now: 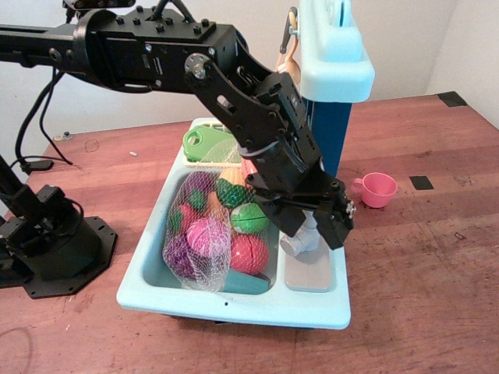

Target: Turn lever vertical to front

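Note:
The toy tap's stubby grey cylinder (299, 244) stands on the grey ledge (308, 274) at the right side of the light blue toy sink (234, 305). A thin grey part, the lever (313, 225), rises from it between my fingers. My black gripper (313, 232) comes down from the upper left. One finger is on each side of the lever, close against it. Most of the lever is hidden by the fingers. The tall spout does not show.
A net bag of toy fruit and vegetables (210, 234) fills the sink basin. A green toy (204, 145) lies at the sink's back. A pink cup (377, 189) stands on the wooden table to the right. A blue and white upright panel (334, 70) stands behind the sink.

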Controlling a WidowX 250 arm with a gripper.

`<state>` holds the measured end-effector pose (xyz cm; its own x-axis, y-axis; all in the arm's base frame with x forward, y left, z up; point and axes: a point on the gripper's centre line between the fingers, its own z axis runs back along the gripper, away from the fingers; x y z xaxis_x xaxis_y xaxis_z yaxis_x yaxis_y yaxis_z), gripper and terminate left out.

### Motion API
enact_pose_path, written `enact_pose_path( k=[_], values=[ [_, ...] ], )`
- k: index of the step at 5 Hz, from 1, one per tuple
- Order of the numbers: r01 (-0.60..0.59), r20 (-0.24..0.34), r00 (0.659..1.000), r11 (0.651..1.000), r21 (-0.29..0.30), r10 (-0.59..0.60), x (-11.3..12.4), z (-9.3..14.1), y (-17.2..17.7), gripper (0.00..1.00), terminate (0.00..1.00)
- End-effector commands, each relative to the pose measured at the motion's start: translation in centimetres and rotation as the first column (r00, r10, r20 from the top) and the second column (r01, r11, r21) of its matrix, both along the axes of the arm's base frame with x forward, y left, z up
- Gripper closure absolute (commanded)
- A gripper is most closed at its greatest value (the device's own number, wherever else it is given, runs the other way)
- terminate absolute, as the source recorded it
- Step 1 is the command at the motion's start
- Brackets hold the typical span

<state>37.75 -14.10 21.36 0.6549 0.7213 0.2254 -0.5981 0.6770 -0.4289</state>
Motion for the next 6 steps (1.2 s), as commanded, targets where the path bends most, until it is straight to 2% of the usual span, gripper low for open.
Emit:
enact_pose_path(
  k=[1, 4, 6],
  values=[
    [0.0, 0.0, 1.0, 1.0, 0.0, 0.0, 0.0, 0.0, 0.0, 0.0, 0.0],
    [-0.009, 0.005, 1.0, 1.0, -0.004, 0.009, 0.0, -1.6, 0.9, 0.0, 0.0],
    [-0.043, 0.015, 0.999, 0.999, -0.025, 0.043, -2.6, -3.4, 2.4, 0.0, 0.0]
  ],
)
